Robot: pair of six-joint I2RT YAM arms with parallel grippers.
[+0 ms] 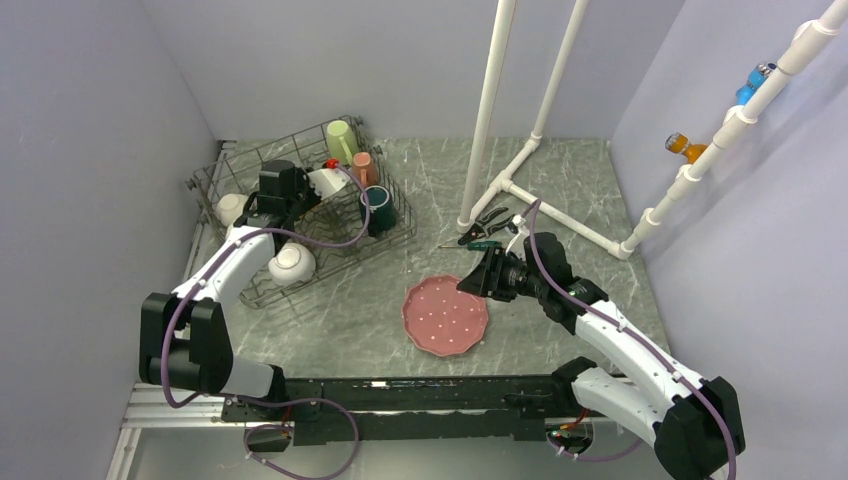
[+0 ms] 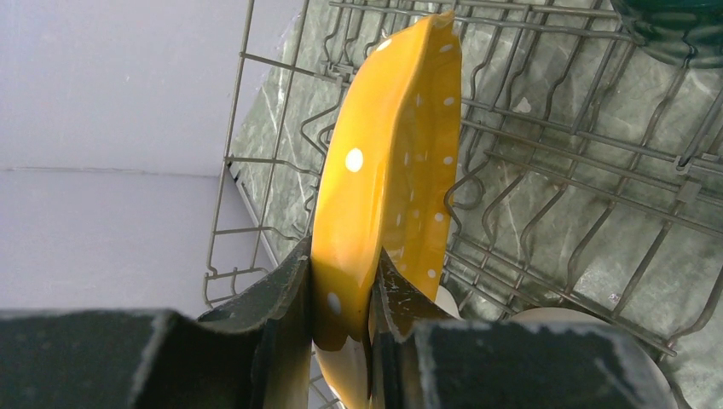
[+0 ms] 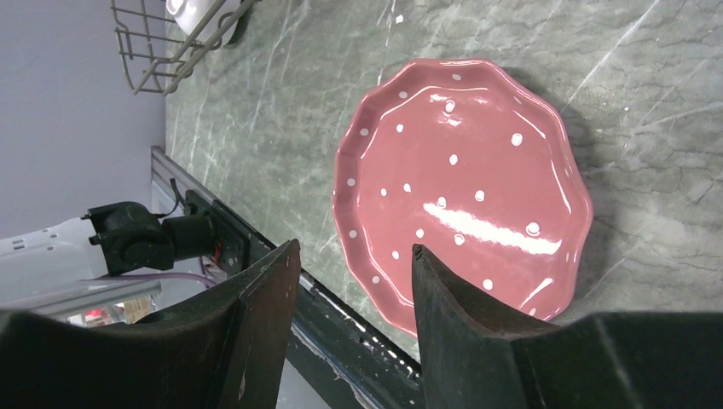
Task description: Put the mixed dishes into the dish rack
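The dark wire dish rack [image 1: 340, 262] stands at the back left. It holds a pale green mug [image 1: 340, 140], a pink mug [image 1: 364, 168], a dark teal mug [image 1: 378, 208], a white bowl [image 1: 291, 264] and another bowl [image 1: 231, 208]. My left gripper [image 2: 342, 248] is shut on the rim of a yellow white-dotted scalloped plate [image 2: 392, 170], held on edge above the rack's tines [image 2: 554, 162]. A second dotted scalloped plate [image 1: 446, 315], reddish pink here, lies flat on the table. My right gripper [image 1: 478, 278] hovers open over its right edge [image 3: 465, 192] with nothing between its fingers.
Black-handled pliers [image 1: 487, 222] and a green screwdriver [image 1: 478, 242] lie behind the flat plate. A white pipe frame [image 1: 520, 180] rises from the table at the back right. The black base rail [image 1: 400, 392] runs along the near table edge.
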